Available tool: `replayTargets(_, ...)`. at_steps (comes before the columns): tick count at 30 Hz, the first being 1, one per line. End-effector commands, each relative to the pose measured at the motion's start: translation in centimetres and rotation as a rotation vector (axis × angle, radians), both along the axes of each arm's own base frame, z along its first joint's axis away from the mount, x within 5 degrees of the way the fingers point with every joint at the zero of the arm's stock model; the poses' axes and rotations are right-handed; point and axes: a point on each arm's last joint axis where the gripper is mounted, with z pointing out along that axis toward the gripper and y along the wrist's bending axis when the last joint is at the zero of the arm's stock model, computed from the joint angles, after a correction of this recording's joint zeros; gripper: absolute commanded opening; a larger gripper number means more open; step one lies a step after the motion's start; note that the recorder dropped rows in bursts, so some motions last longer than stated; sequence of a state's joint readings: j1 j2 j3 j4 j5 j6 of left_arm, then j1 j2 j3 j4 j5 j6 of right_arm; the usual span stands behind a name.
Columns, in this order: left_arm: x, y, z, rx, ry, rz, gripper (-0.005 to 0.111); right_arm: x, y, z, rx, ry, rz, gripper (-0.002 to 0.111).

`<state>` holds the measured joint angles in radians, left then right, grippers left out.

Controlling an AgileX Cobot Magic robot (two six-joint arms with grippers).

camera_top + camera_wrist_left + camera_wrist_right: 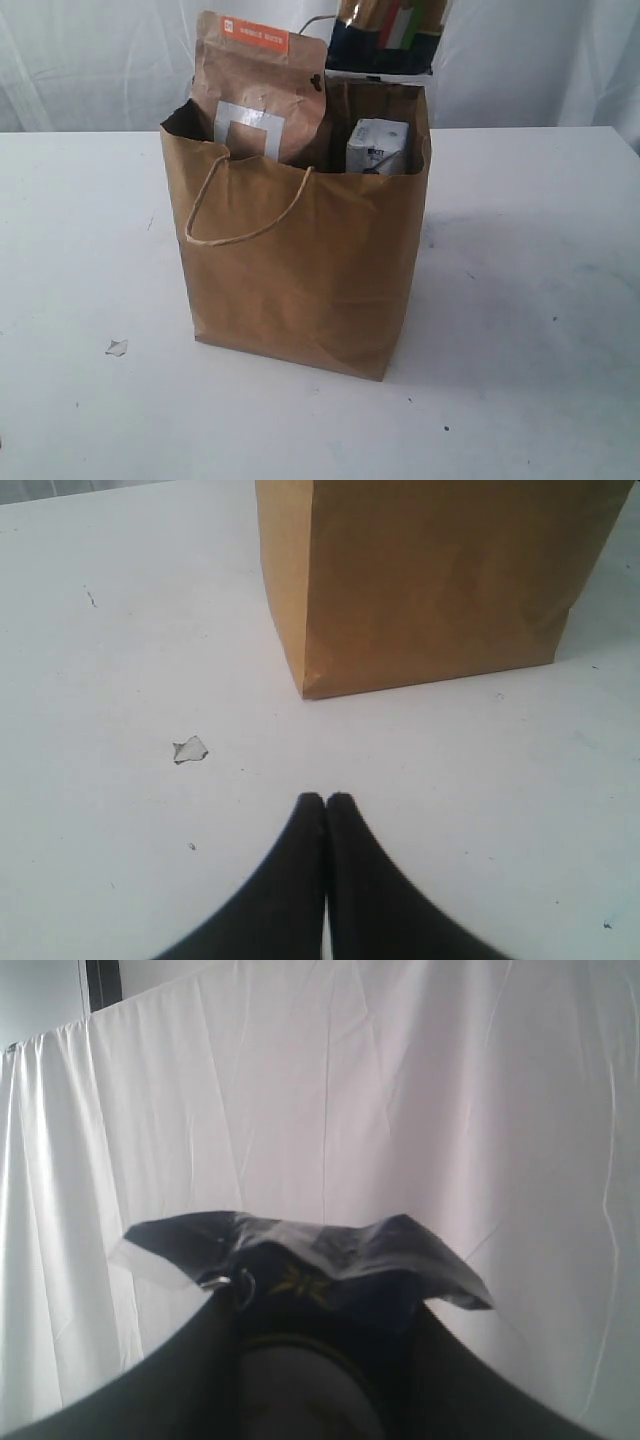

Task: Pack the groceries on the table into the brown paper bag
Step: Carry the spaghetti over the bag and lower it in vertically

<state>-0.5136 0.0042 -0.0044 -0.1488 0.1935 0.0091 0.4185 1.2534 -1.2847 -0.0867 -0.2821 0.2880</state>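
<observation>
The brown paper bag (300, 260) stands upright in the middle of the table (540, 300). The brown-orange pouch (262, 90) sticks out of its top at the left, and the small white-blue carton (377, 146) sits inside at the right. The long spaghetti packet (385, 35) hangs over the bag's back edge, its lower end at the rim. My right gripper (322, 1308) is shut on that spaghetti packet (310, 1260). My left gripper (326, 798) is shut and empty, low over the table, facing the bag's base (430, 580). The jar, bottle and can are not visible.
A small paper scrap (117, 347) lies on the table left of the bag, also in the left wrist view (189, 749) beside my left gripper. A white curtain (400, 1090) hangs behind the table.
</observation>
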Motion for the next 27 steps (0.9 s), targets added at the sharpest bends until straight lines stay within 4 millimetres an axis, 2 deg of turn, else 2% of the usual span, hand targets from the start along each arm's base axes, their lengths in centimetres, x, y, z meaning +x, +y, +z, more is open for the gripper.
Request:
replayTargets(1, 0.0, 0.0, -0.1, -0.012, 0.008, 0.006, 0.000, -0.8, -0.2, 2.0, 0.114, -0.149, 0.033, 0.000)
replayTargets(13, 0.0, 0.0, -0.1, -0.003, 0.003, 0.006, 0.000, 0.0, -0.2, 1.6, 0.137, -0.145, 0.022, 0.000)
replayTargets(18, 0.0, 0.0, -0.1, -0.003, 0.003, 0.006, 0.000, 0.6, 0.2, 0.9, 0.178, -0.086, 0.056, 0.000)
replayTargets(27, 0.0, 0.0, -0.1, -0.003, 0.003, 0.006, 0.000, 1.4, 0.5, -0.7, 0.088, 0.077, 0.033, 0.000)
